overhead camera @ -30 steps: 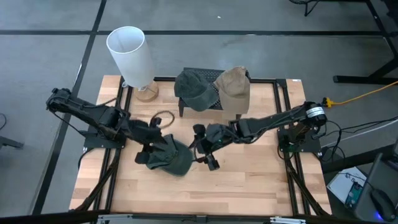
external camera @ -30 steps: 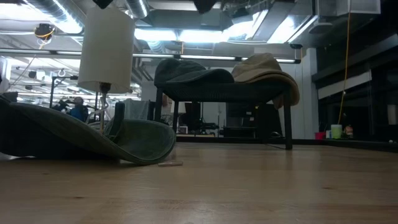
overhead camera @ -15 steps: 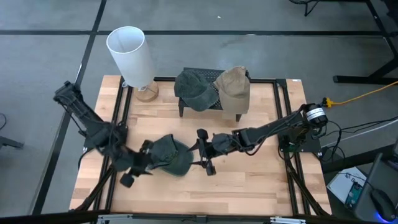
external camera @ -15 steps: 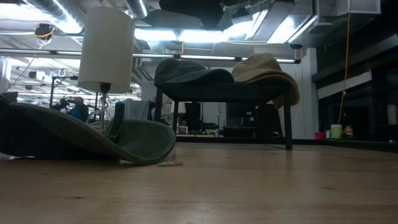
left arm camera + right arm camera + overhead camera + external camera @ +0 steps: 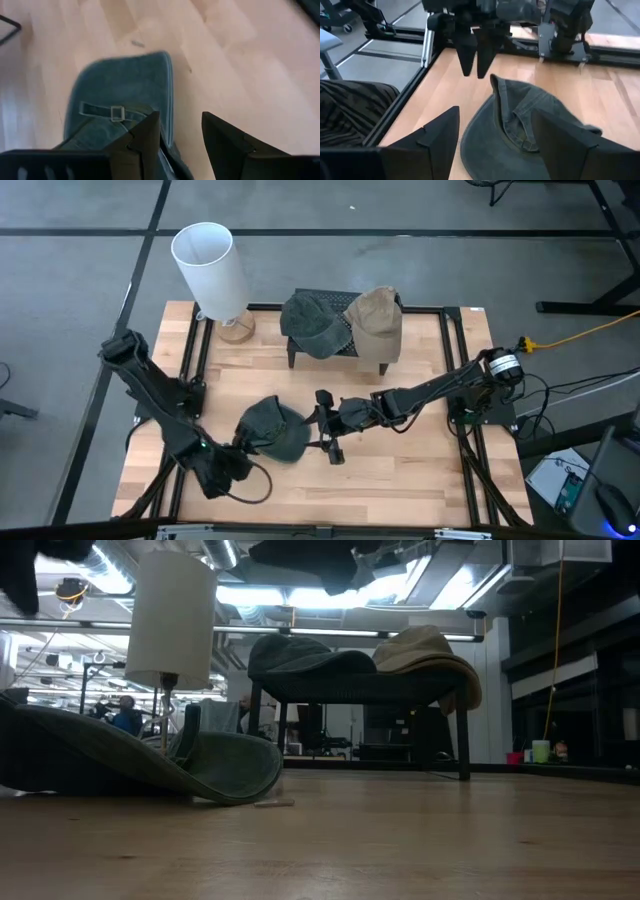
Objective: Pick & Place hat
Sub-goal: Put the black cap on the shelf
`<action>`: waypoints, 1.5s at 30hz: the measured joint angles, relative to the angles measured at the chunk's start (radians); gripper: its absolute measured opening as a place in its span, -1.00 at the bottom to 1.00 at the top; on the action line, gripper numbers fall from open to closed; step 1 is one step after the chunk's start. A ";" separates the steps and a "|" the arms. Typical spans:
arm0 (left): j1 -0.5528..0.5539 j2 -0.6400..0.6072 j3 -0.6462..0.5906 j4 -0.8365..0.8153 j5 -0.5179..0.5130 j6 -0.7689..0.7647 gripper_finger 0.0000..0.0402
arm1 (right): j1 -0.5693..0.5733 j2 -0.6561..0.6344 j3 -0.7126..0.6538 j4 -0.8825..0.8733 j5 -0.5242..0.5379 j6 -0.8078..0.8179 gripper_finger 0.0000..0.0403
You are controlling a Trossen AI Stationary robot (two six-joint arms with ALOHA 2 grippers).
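A dark green cap (image 5: 272,430) lies on the wooden table; in the low view (image 5: 150,762) its brim rests on the tabletop. My left gripper (image 5: 238,452) hovers at the cap's near-left side, fingers pointing down and a little apart; in the left wrist view (image 5: 177,135) the cap's back strap (image 5: 107,111) lies below them. My right gripper (image 5: 328,427) is part open, level, just right of the cap, which shows ahead of its fingers in the right wrist view (image 5: 520,125). There my left gripper's fingertips (image 5: 476,60) hang just above the cap's edge.
A dark stand (image 5: 335,340) at the table's far side carries a dark green cap (image 5: 312,322) and a tan cap (image 5: 375,315). A lamp with a white shade (image 5: 208,265) stands at the far left. Black frame rails (image 5: 455,380) run along the table's sides.
My left gripper has drawn back from over the cap toward the table's near-left and now hovers at the cap's near-left edge. My right gripper has shifted a little toward the near edge, staying open. The cap lies where it was.
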 joint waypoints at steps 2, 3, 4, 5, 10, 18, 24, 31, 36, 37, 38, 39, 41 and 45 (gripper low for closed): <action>0.009 0.049 0.000 0.002 0.003 0.000 -0.31 | 0.006 0.005 0.000 -0.002 0.000 0.009 0.21; 0.016 0.075 0.000 0.008 0.009 0.000 -0.31 | 0.011 0.010 0.000 0.000 0.000 0.012 0.21; 0.022 0.098 0.000 0.014 0.010 0.000 -0.31 | 0.013 0.019 0.000 0.019 0.000 0.017 0.21; 0.028 0.119 0.000 0.020 0.009 0.000 -0.31 | 0.016 0.024 0.001 0.031 -0.001 0.020 0.21; 0.062 0.194 0.000 0.035 -0.004 -0.014 -0.31 | 0.030 0.068 0.001 0.063 -0.002 0.025 0.21; 0.106 0.291 0.000 0.030 -0.081 -0.051 -0.31 | 0.051 0.087 0.001 0.071 0.000 0.056 0.21; 0.150 0.331 0.000 0.031 -0.056 -0.064 -0.74 | 0.080 0.099 0.000 0.054 0.000 0.086 0.21; 0.191 0.145 0.000 0.075 0.061 -0.009 -0.96 | 0.091 0.099 0.000 0.072 0.004 0.057 0.21; 0.277 -0.053 0.001 0.102 0.218 -0.062 -0.96 | 0.088 0.099 0.000 0.095 0.009 0.013 0.21; 0.298 -0.087 0.001 0.109 0.264 -0.082 -0.97 | 0.088 0.099 0.000 0.111 0.009 -0.005 0.21; 0.318 -0.117 0.001 0.118 0.307 -0.101 -0.97 | 0.089 0.098 0.000 0.127 0.009 -0.022 0.21; 0.337 -0.144 0.001 0.132 0.349 -0.117 -0.97 | 0.089 0.098 0.000 0.136 0.017 -0.038 0.21; 0.370 -0.187 0.001 0.186 0.456 -0.126 -0.97 | 0.090 0.097 0.001 0.137 0.084 -0.053 0.21; 0.403 -0.227 0.002 0.292 0.644 -0.103 -0.96 | 0.088 0.097 0.001 0.132 0.216 -0.058 0.21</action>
